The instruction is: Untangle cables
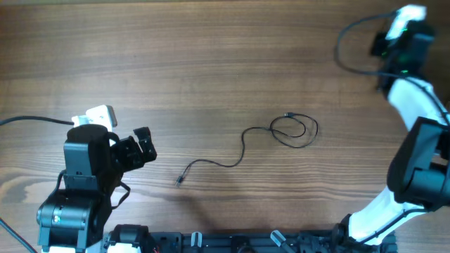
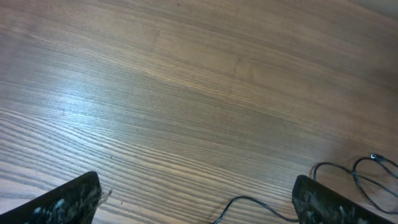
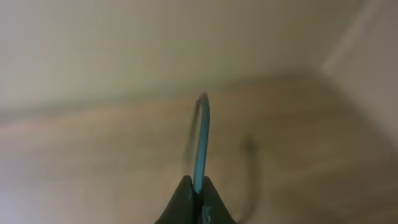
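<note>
My left gripper (image 1: 143, 145) hangs open over the brown wood-grain table (image 1: 211, 56), fingers wide apart, nothing between them; the thin black cable with small plugs (image 1: 244, 142) lies mid-table to its right, looped at its far end; my right gripper (image 3: 196, 198), at the table's far right corner, is pinched on a second thin dark cord (image 3: 201, 137), blurred.

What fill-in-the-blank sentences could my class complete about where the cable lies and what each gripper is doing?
1. The looped end of the thin black cable lies nearer the ____ arm.
2. The left gripper is ____ and holds nothing.
3. The right gripper is ____ on a thin teal strand.

Missing words: right; open; shut.
</note>
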